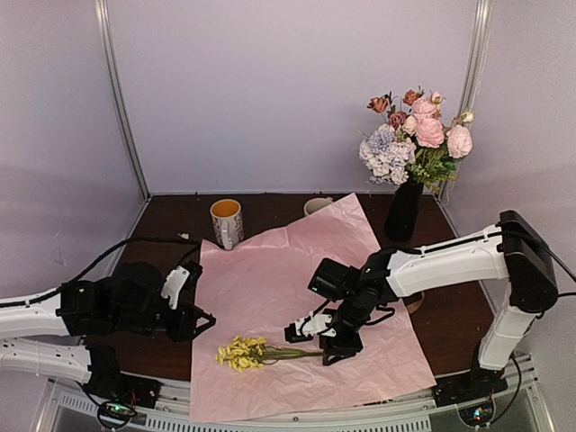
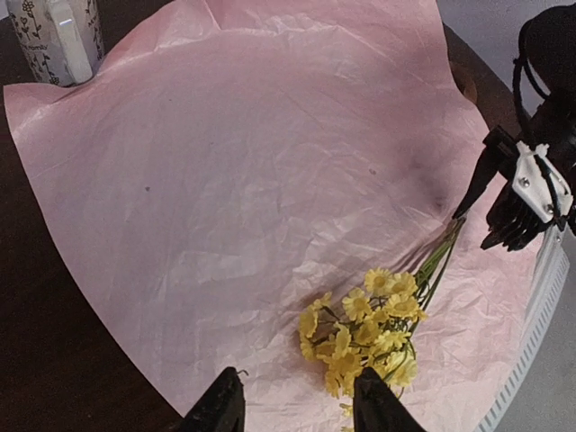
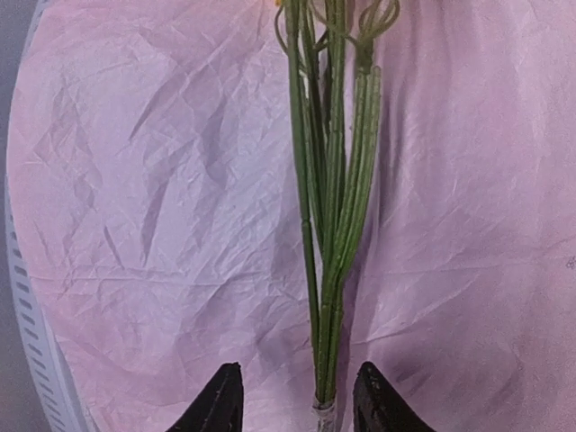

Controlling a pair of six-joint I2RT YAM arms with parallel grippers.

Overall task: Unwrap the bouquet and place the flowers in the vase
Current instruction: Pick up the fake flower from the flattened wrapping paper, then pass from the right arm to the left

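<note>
The black vase (image 1: pixel 402 211) stands at the back right with pink, white and pale blue flowers (image 1: pixel 416 139) in it. The bouquet's pink paper (image 1: pixel 270 279) lies spread flat on the table. A yellow flower cluster (image 1: pixel 241 353) (image 2: pixel 369 328) lies on the paper near the front edge, its green stems (image 3: pixel 333 225) pointing right. My right gripper (image 1: pixel 310 346) (image 3: pixel 295 400) is low over the stem ends, open, with a finger on each side and gaps to the stems. My left gripper (image 1: pixel 205 326) (image 2: pixel 297 409) is open at the paper's left edge, just left of the yellow blooms, with nothing in it.
A cream patterned mug (image 1: pixel 227 222) (image 2: pixel 56 40) stands at the paper's back left corner. A second mug (image 1: pixel 317 206) shows behind the paper's far edge. A round brown object (image 1: pixel 414 304) lies partly under the right arm. Grey walls close in the sides and back.
</note>
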